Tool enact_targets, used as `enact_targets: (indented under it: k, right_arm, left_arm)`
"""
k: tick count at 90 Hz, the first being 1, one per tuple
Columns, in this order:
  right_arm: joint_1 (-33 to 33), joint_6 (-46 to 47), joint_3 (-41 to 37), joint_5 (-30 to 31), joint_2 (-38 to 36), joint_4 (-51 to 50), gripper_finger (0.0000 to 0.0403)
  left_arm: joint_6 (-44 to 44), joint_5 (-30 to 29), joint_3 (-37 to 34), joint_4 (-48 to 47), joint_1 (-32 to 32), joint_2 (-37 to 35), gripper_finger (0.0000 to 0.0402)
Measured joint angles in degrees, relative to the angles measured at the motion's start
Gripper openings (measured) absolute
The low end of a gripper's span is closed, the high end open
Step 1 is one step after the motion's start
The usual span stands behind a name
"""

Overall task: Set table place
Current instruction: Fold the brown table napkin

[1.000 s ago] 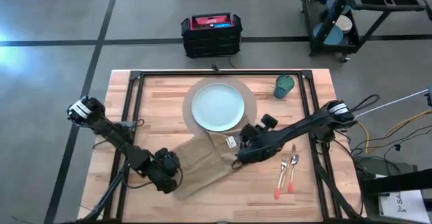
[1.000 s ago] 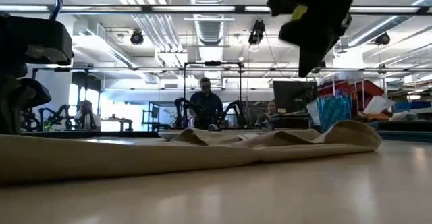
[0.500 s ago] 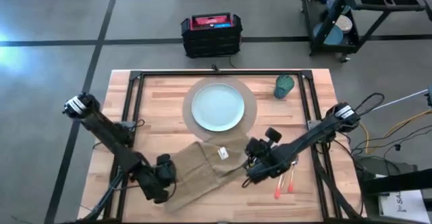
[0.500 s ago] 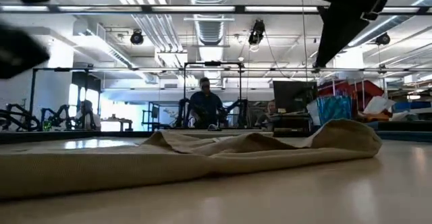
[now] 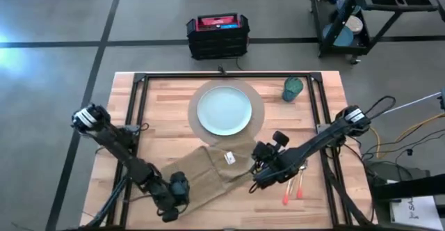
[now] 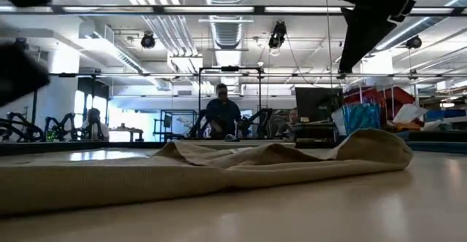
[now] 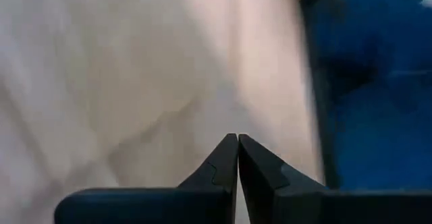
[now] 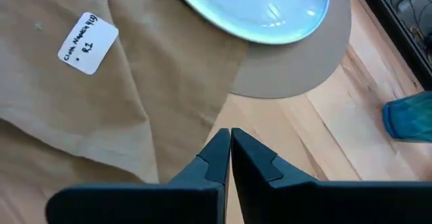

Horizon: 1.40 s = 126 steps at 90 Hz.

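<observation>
A tan cloth napkin (image 5: pixel 205 173) lies rumpled on the table (image 5: pixel 160 99), near its front edge, with a white label (image 8: pixel 88 42) facing up. Behind it a pale blue plate (image 5: pixel 224 110) sits on the round tan mat (image 5: pixel 259 123). The teal cup (image 5: pixel 293 88) stands at the far right. Fork and spoon (image 5: pixel 297 184) with orange handles lie partly under my right arm. My left gripper (image 7: pixel 237 143) is shut and hovers over the napkin's near left corner (image 5: pixel 174 196). My right gripper (image 8: pixel 229 137) is shut above bare wood beside the napkin's right edge (image 5: pixel 257 181).
Black frame rails (image 5: pixel 135 120) run along the table's left and right sides. A black crate (image 5: pixel 217 35) stands on the floor beyond the far edge, and a black cart (image 5: pixel 368 15) at the far right. People (image 6: pixel 222 114) stand in the room behind.
My right gripper has gone from the napkin's right part toward the table's right and near edges and has risen. My left gripper has moved toward the near edge. The napkin's labelled part has shifted toward the near edge, and its folds have settled into a new rumpled shape.
</observation>
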Motion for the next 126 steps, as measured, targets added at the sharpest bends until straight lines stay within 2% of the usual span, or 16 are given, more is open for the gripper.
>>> enact_targets:
  k: [19,29,40,52,67,76,87,106,126]
  right_arm:
    - [-0.3,-1.2,0.0,0.0,0.1,0.3,0.0]
    - [-0.9,-2.4,0.0,0.0,0.1,1.6,0.0]
    - [-1.4,-4.6,-0.3,-0.2,0.1,5.0,0.0]
    - [-2.3,-12.3,-0.5,-4.5,1.7,17.1,0.0]
    - [-3.7,-26.3,-0.5,-15.7,7.3,42.0,0.0]
    - [-5.2,-29.4,0.8,-19.9,11.1,49.8,0.0]
    - [-6.6,-30.7,4.7,-21.0,16.1,50.3,0.0]
    - [-8.5,-33.7,12.5,-23.1,23.5,49.2,0.0]
    - [-9.7,-34.7,18.2,-22.9,27.6,41.7,0.0]
  left_arm:
    - [-9.6,8.4,0.4,-10.4,0.0,3.6,0.0]
    - [-14.2,8.9,0.3,-20.1,-0.2,1.4,0.0]
    - [-21.2,4.2,0.0,-35.5,-0.2,-2.9,0.0]
    - [-27.0,-2.8,-0.5,-46.2,0.0,-9.0,0.0]
    - [-26.1,-11.1,-0.3,-39.2,-0.1,-14.9,0.0]
    - [-21.2,-13.1,-0.1,-29.6,-0.1,-15.3,0.0]
    - [-17.4,-13.7,-0.1,-22.9,0.0,-12.7,0.0]
    - [-17.8,-12.8,-0.2,-23.4,0.5,-6.5,0.0]
    - [-18.3,-8.9,-0.1,-22.9,0.5,-1.7,0.0]
